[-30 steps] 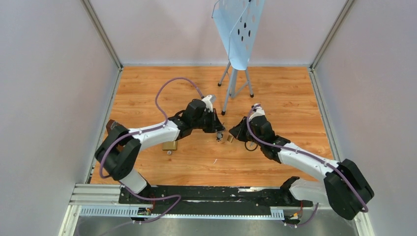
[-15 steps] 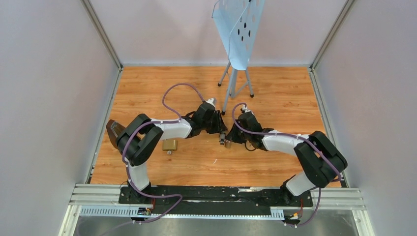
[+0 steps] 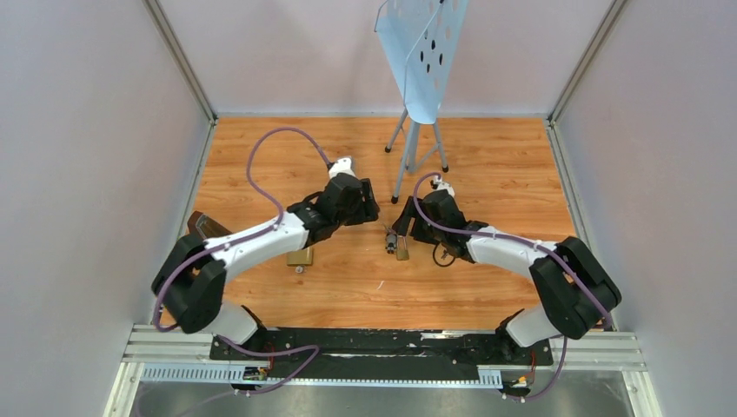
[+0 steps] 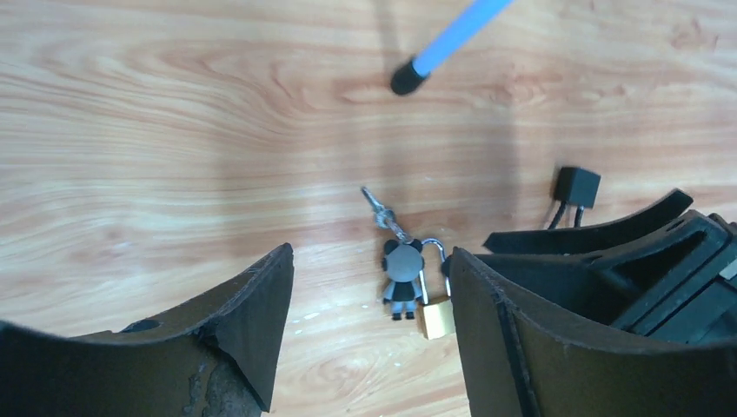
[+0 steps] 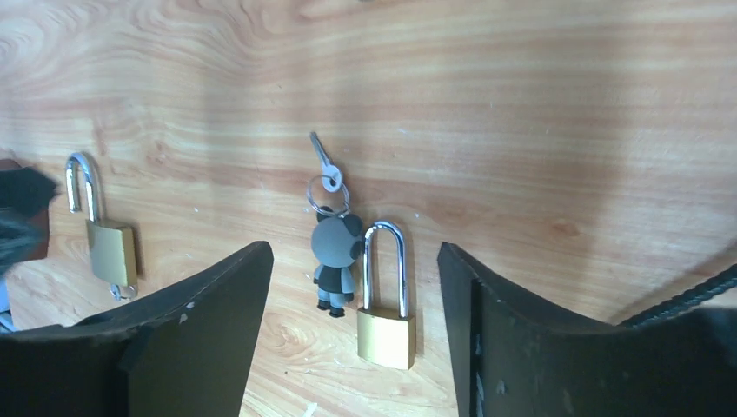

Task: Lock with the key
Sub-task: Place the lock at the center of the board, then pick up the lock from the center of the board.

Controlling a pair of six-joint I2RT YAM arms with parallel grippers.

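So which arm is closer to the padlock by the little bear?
Right. The right gripper, jaws open, hovers just beyond the padlock; the left gripper is farther back and off to its left.

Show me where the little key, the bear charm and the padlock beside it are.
key (image 5: 320, 155), right wrist view, on its blade.
bear charm (image 5: 337, 239), right wrist view, on its head.
padlock (image 5: 385, 337), right wrist view, on its brass body.
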